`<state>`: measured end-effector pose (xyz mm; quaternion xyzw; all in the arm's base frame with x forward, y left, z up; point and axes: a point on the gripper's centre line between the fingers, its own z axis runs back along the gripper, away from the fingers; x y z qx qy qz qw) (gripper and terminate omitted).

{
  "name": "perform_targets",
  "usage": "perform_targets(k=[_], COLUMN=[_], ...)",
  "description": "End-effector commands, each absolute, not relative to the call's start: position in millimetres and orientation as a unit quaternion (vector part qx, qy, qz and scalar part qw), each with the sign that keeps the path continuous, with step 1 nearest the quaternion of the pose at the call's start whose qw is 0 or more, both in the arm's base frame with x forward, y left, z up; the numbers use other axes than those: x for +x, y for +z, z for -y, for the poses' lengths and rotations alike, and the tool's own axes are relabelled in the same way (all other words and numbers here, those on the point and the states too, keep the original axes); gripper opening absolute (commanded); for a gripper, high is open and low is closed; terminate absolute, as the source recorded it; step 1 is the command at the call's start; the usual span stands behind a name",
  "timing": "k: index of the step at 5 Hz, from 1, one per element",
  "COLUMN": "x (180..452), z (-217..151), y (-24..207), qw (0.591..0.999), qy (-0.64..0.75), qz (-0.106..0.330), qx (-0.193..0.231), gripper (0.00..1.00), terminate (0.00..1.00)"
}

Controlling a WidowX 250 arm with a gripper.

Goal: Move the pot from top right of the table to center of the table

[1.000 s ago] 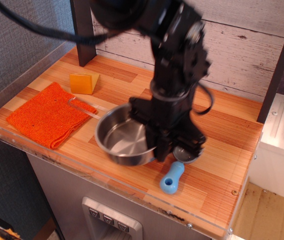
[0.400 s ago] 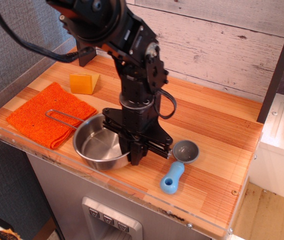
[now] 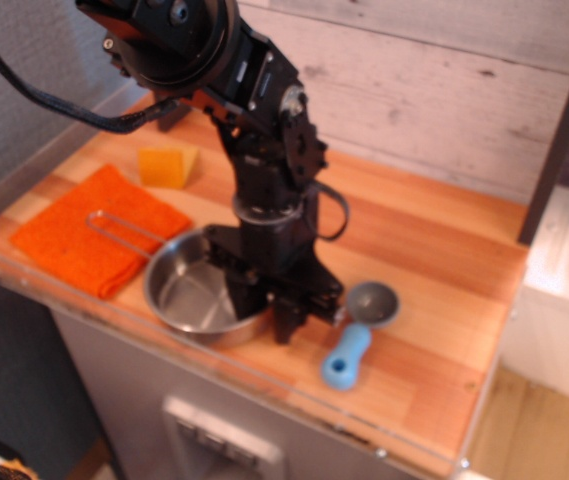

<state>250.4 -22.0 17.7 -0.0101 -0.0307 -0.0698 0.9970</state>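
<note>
The pot [image 3: 189, 295], a shallow shiny steel pan, sits near the front edge of the wooden table [image 3: 434, 250], left of its middle. Its thin wire handle [image 3: 114, 228] reaches left over the orange cloth. My gripper [image 3: 264, 312] points down at the pot's right rim, with one finger inside the pan and one outside, opening to let go of the rim. The frame is blurred, so the contact is not sharp.
A small grey scoop with a blue handle [image 3: 349, 350] lies just right of the gripper. An orange woven cloth [image 3: 74, 240] lies at the left, with a yellow wedge [image 3: 167, 165] behind it. A clear acrylic rim [image 3: 114, 320] edges the table front.
My gripper has carried the pot leftward from beside the scoop. The handle now lies over the cloth. In the last half second it has hardly moved.
</note>
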Motion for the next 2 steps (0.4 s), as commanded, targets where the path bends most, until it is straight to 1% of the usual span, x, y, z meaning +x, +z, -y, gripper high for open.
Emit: perform_targets(k=[1, 2], x=[251, 257], z=[28, 16], y=[56, 86], qw=[0.991, 0.991], qy=[-0.083, -0.064], qz=[0.105, 0.115], qx=[-0.021, -0.013], gripper=[1.0, 1.0], terminate=[0.0, 0.0])
